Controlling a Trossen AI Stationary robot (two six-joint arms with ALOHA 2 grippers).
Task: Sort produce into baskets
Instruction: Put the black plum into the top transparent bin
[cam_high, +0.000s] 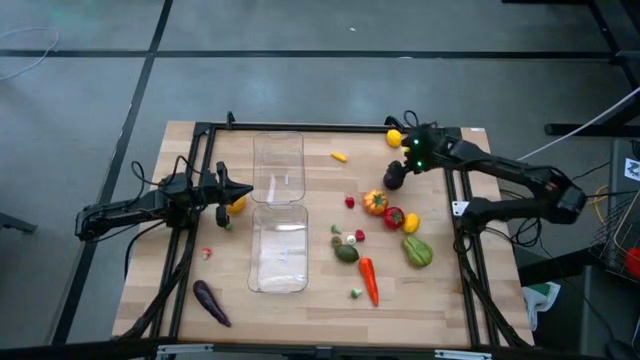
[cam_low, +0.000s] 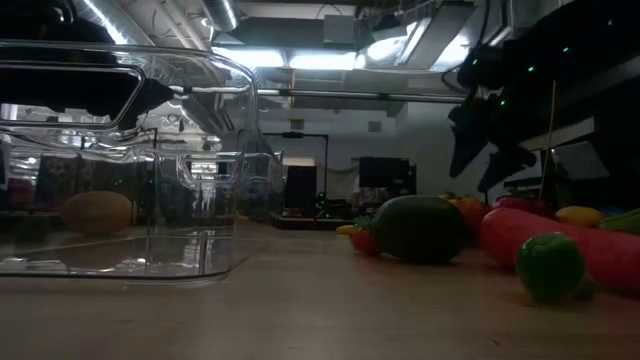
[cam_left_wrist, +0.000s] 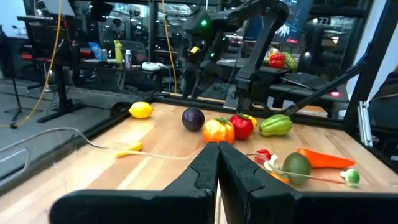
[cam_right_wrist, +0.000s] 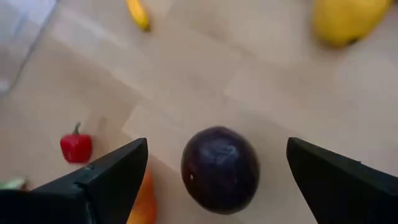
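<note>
Produce lies scattered on the wooden table right of two clear baskets (cam_high: 278, 165) (cam_high: 278, 252). Among it are a dark purple plum (cam_right_wrist: 220, 169), a lemon (cam_high: 394, 138), an orange pepper (cam_high: 375, 202), a red pepper (cam_high: 394, 217), an avocado (cam_high: 346, 252) and a carrot (cam_high: 369, 280). My right gripper (cam_right_wrist: 217, 146) is open and slants down over the plum (cam_high: 394, 178), one finger on either side, clear of it. At the table's left my left gripper (cam_high: 225, 195) is shut on nothing and points level, with an orange-yellow fruit (cam_high: 237, 205) beside it.
A purple aubergine (cam_high: 210, 302) lies near the front left and a small red piece (cam_high: 206, 254) left of the near basket. A small yellow piece (cam_high: 339, 156) lies right of the far basket. A green vegetable (cam_high: 417, 250) sits near the right frame rail (cam_high: 462, 215).
</note>
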